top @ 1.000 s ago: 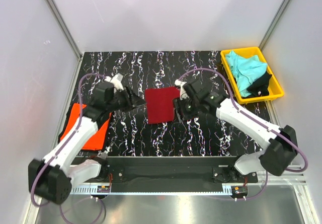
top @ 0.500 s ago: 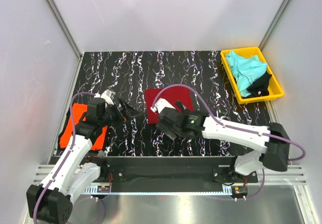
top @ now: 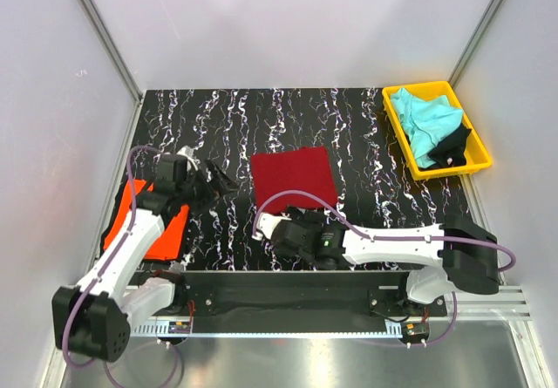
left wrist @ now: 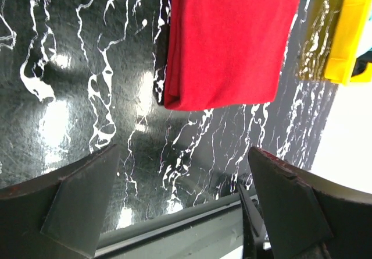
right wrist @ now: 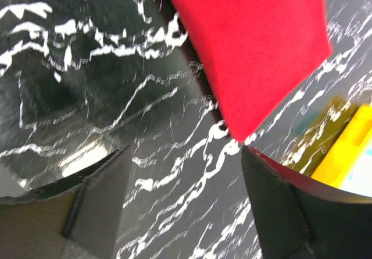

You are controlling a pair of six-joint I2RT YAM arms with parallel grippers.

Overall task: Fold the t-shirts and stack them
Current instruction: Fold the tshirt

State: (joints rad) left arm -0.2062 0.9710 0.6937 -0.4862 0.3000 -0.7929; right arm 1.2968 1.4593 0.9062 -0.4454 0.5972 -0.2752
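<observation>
Top external view is showing the dark red t-shirt (top: 292,179) lying folded into a flat rectangle at the middle of the surface (top: 375,214), touching no other garment. The orange t-shirt (top: 170,231) is lying flat at the left edge, partly hidden under the left arm, and is appearing folded as well. The turquoise t-shirt (top: 423,122) and the black t-shirt (top: 452,146) are sitting crumpled together in the yellow tray (top: 453,170) at the far right corner. The left hand (left wrist: 181,151) is hovering between the orange and dark red shirts, fingers spread with nothing between them. The right hand (right wrist: 185,151) is hovering just beside the red shirt's near edge, likewise spread and empty. Judged from this layout, the task is standing near its midpoint: two shirts are looking folded but are not yet stacked, and two are waiting unfolded in the tray.
</observation>
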